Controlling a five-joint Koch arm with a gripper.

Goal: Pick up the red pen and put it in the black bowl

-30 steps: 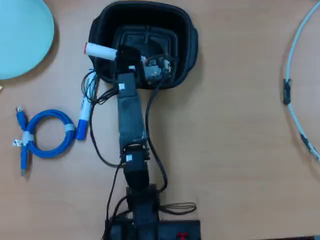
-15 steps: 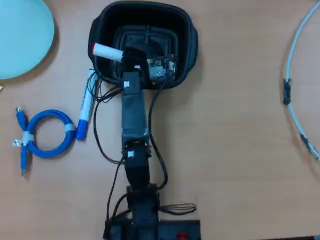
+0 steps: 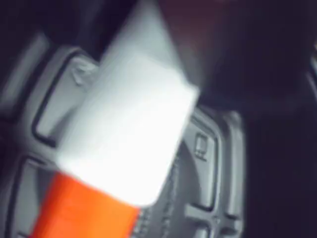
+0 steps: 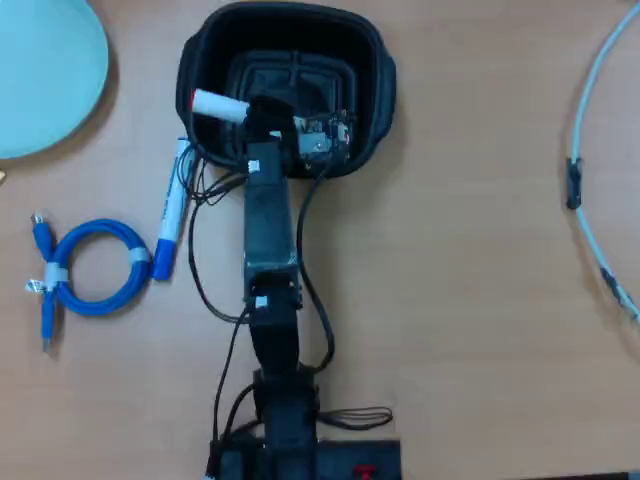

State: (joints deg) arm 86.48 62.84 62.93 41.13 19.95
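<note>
The red pen (image 4: 222,106) has a white barrel with a thin red end pointing left. It sticks out leftward from my gripper (image 4: 258,112) inside the black bowl (image 4: 372,62), above the left part of its floor. The gripper appears shut on the pen, with the arm reaching in from the bowl's near rim. In the wrist view the pen (image 3: 129,134) fills the frame, blurred, with its red cap at the lower left. The bowl's ribbed floor (image 3: 213,163) lies behind it. The jaws themselves are not clear in the wrist view.
A white marker with a blue cap (image 4: 172,205) lies just left of the bowl. A coiled blue cable (image 4: 90,265) lies at the left. A pale blue plate (image 4: 40,70) sits at the top left. A light blue cable (image 4: 590,170) runs along the right edge.
</note>
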